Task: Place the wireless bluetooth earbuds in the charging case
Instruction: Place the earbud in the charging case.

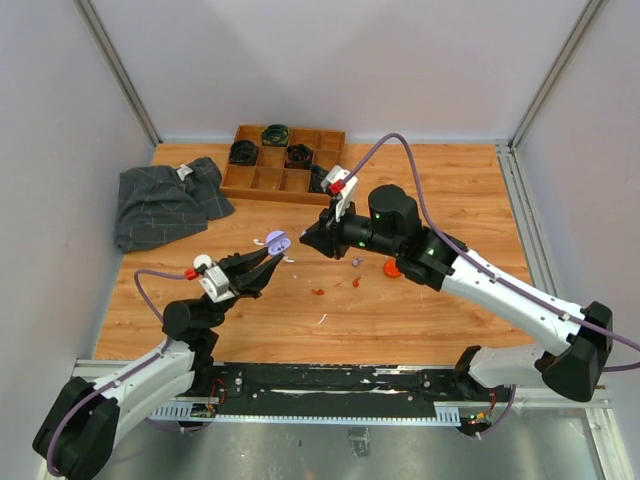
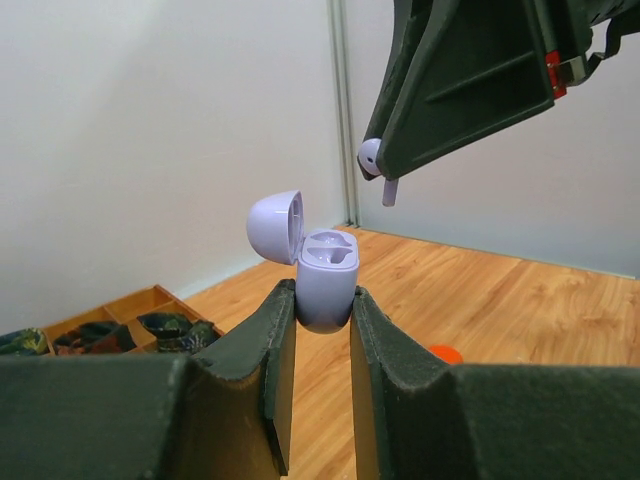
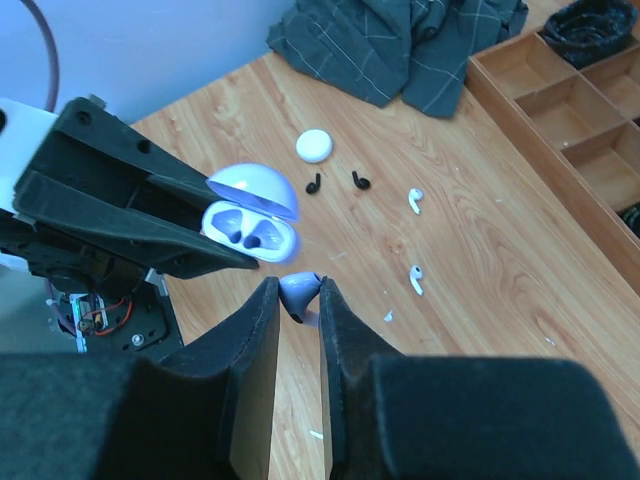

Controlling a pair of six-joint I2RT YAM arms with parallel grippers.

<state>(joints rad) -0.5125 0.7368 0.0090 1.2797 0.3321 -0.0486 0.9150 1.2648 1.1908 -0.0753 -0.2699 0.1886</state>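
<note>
Lilac plastic earbud (image 2: 372,155) pinched in the right hand (image 3: 296,288), just above an open lilac charging case (image 2: 328,272).
Left hand (image 2: 322,298) is closed on the case's lower body, holding it upright off the wooden desk (image 1: 450,190), domed lid hinged back. The right hand's fingers are almost together on the earbud, stem pointing down, not touching the case. Two white earbuds (image 3: 415,200) and two black earbuds (image 3: 314,184) lie on the desk.
</note>
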